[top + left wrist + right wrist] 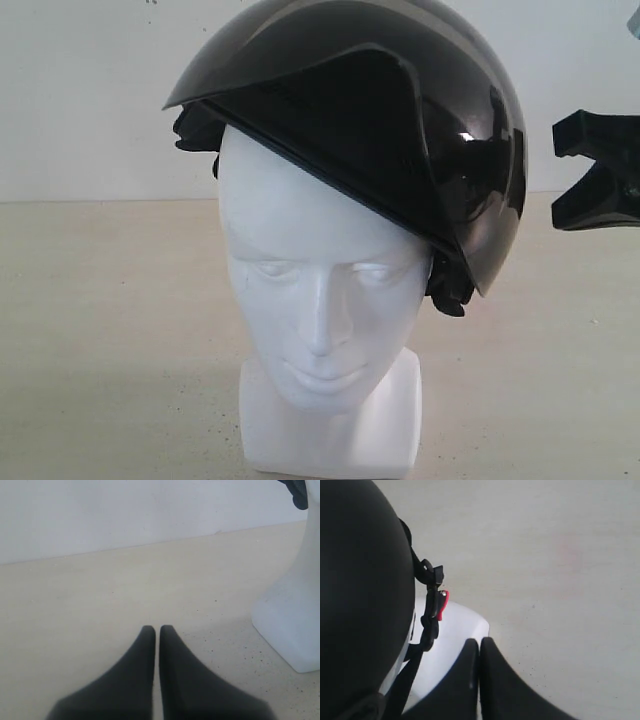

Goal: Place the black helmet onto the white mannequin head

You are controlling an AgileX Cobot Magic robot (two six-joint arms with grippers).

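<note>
Exterior view: the black helmet (400,130) is seen seated, askew, on the white mannequin head (320,300), so the task is judged essentially done. The left gripper (157,628) and the right gripper (479,641) are both closed and empty.

Lab-like bare bench (100,350), blank wall (80,100)

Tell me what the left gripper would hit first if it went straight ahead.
Probably nothing nearby: the left gripper points across the table toward the wall; the white mannequin head stands aside.
</note>
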